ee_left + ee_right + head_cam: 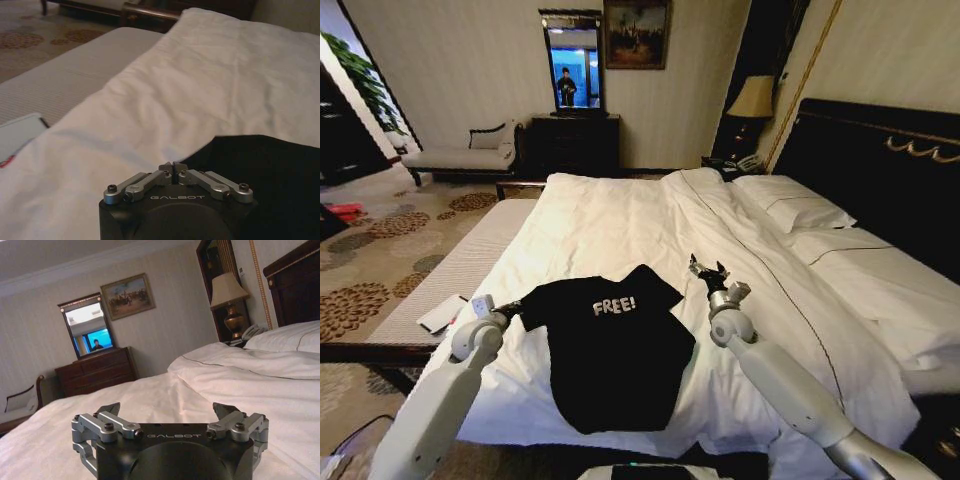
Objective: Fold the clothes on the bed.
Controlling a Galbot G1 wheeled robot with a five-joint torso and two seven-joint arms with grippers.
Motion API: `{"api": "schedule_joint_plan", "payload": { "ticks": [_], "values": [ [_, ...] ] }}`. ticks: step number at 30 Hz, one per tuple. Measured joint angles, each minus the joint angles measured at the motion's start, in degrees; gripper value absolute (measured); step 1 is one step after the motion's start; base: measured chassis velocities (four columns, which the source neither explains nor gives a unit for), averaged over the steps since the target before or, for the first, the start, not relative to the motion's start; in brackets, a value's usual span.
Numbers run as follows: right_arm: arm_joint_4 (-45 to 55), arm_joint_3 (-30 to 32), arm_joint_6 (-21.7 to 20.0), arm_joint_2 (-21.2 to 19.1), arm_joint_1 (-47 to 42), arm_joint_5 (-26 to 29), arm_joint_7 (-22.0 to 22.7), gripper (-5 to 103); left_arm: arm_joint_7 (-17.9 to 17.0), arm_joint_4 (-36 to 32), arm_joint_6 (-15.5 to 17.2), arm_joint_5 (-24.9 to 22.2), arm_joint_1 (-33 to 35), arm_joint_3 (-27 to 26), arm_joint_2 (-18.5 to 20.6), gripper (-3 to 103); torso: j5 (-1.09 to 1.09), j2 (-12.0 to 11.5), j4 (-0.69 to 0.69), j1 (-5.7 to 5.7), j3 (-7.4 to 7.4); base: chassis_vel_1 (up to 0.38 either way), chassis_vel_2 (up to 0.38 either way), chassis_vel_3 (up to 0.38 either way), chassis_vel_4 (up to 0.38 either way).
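While black soft T-shirt with white "FREE!" lettering lies flat on white-duveted bed, we see left end effector clenched at sleeve edge, grasp itself hidden; right end effector released, above duvet.

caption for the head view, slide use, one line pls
Black T-shirt spread flat on white bed; left gripper shut at its sleeve, right gripper open beside it.

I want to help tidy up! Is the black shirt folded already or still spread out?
Spread out. The black T-shirt lies flat on the bed, lettering up, both sleeves out. The left gripper is shut at one sleeve.
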Motion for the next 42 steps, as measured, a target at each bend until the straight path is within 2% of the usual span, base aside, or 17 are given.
{"api": "schedule_joint_plan", "payload": {
  "ticks": [6,10,15,17,18,20,21,22,25,26,28,30,31,32,36,38,42],
  "values": [
    [0.3,-0.5,-1.5,-0.6,-0.8,0.5,1.2,100,0.2,1.4,-1.1,0.1,0.8,-2.6,0.0,1,0.00,0.0,-0.01,0.00,0.00,0.000,0.000,0.000,0.000],
    [0.4,-1.5,-3.1,-0.4,-1.2,3.3,2.6,100,0.2,0.6,-1.6,1.1,2.2,-3.9,-0.5,-2,-0.01,0.0,0.00,0.00,0.00,0.000,0.000,0.000,0.000],
    [-0.1,-2.7,-6.3,1.1,-0.5,10.5,4.3,100,-1.2,-4.2,-1.1,-0.2,6.2,-11.2,-0.6,24,0.00,0.0,0.02,0.00,0.00,0.000,0.000,0.000,0.000],
    [-0.2,-2.6,-7.0,1.3,-0.4,12.0,4.6,100,-1.6,-5.1,-1.1,-1.0,6.6,-12.5,-0.2,24,0.00,0.0,0.05,0.00,0.00,0.000,0.000,0.000,0.000],
    [-0.1,-2.4,-7.7,1.6,-0.6,13.8,4.9,100,-1.9,-5.8,-1.1,-1.9,6.7,-13.4,0.1,28,0.02,0.0,0.07,-0.01,-0.01,0.000,0.000,0.000,0.000],
    [0.4,-0.4,-9.2,2.0,-1.7,18.4,6.4,100,-2.4,-7.8,-1.1,-4.5,6.2,-14.6,1.5,39,-0.01,0.0,-0.01,0.00,0.00,0.000,0.000,0.000,0.000],
    [0.4,-0.4,-9.2,2.0,-1.7,18.4,6.4,100,-2.4,-7.8,-1.1,-4.5,6.2,-14.6,1.5,39,-0.01,0.0,-0.01,0.00,0.00,0.000,0.000,0.000,0.000],
    [0.4,0.3,-9.9,2.3,-1.8,20.4,7.3,100,-2.6,-9.1,-1.1,-5.3,6.2,-15.2,2.0,45,-0.01,0.0,-0.08,0.00,0.00,0.000,0.000,0.000,0.000],
    [0.1,2.4,-11.6,3.5,-2.2,25.1,9.3,100,-3.6,-13.0,-0.7,-8.1,6.1,-16.8,3.0,55,0.02,0.0,-0.03,0.00,0.00,0.000,0.000,0.000,0.000],
    [0.1,2.4,-11.6,3.5,-2.2,25.1,9.3,100,-3.6,-13.0,-0.7,-8.1,6.1,-16.8,3.0,55,0.02,0.0,-0.03,0.00,0.00,0.000,0.000,0.000,0.000],
    [-0.3,3.0,-12.6,4.5,-2.1,27.5,9.6,100,-4.5,-16.8,-0.2,-10.8,6.5,-18.8,3.3,66,0.02,0.0,-0.01,0.00,0.00,0.000,0.000,0.000,0.000],
    [-1.0,2.8,-13.1,5.6,-1.6,28.4,9.4,100,-4.5,-20.4,-1.4,-14.3,6.2,-20.8,3.4,77,-0.01,0.0,0.02,0.00,0.00,0.000,0.000,0.000,0.000],
    [-1.0,2.8,-13.1,5.6,-1.6,28.4,9.4,100,-4.5,-20.4,-1.4,-14.3,6.2,-20.8,3.4,77,-0.01,0.0,0.02,0.00,0.00,0.000,0.000,0.000,0.000],
    [-1.4,2.7,-13.2,6.0,-1.3,28.5,9.2,100,-4.4,-21.8,-1.9,-16.2,5.8,-21.7,3.5,77,-0.01,0.0,0.02,0.00,0.00,0.000,0.000,0.000,0.000],
    [-3.2,1.7,-13.2,7.7,0.2,28.8,7.6,100,-3.3,-28.8,-4.0,-23.9,4.3,-24.9,4.5,97,0.01,0.0,0.00,0.00,0.00,0.000,0.000,0.000,0.000],
    [-3.8,1.4,-13.2,8.1,0.5,28.8,7.1,103,-3.2,-30.3,-4.2,-24.6,4.2,-25.4,4.6,99,0.03,0.0,-0.01,0.00,0.00,0.000,0.000,0.000,0.000],
    [-6.2,0.6,-13.1,9.7,1.3,28.3,6.0,96,-3.6,-33.2,-3.9,-25.1,4.6,-25.7,4.0,100,0.01,0.0,0.00,0.00,0.00,0.000,0.000,0.000,0.000]
  ]
}}
